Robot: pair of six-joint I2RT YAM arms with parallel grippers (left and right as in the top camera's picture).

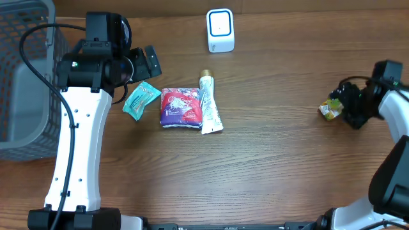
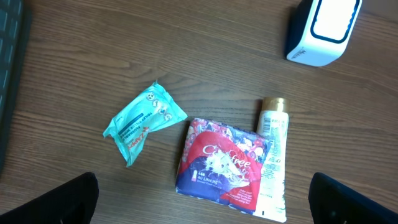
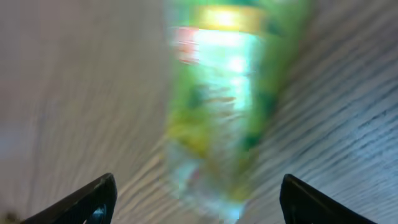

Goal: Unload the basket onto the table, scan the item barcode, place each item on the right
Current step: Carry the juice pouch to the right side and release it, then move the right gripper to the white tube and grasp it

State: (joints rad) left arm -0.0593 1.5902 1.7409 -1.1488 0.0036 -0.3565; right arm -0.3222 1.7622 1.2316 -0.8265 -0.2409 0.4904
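Your right tool [image 3: 196, 190] stood wide open just by the green-and-yellow plastic packet [image 1: 330, 110], which lay on the wooden counter [image 1: 268, 179] far right of the white-and-blue scanner box [image 1: 220, 30].
To scan well, you needed to pinch its edge and turn the barcode face toward that scanner. Your left tool [image 2: 202, 190], equally wide and empty, hung left of the scanner; the grey mesh basket [image 1: 19, 38] farther left showed no contents.

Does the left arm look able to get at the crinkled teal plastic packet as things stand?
Probably yes. The left gripper hangs open above it, and the teal packet lies flat on the table, apart from the red-and-purple pack, with nothing over it.
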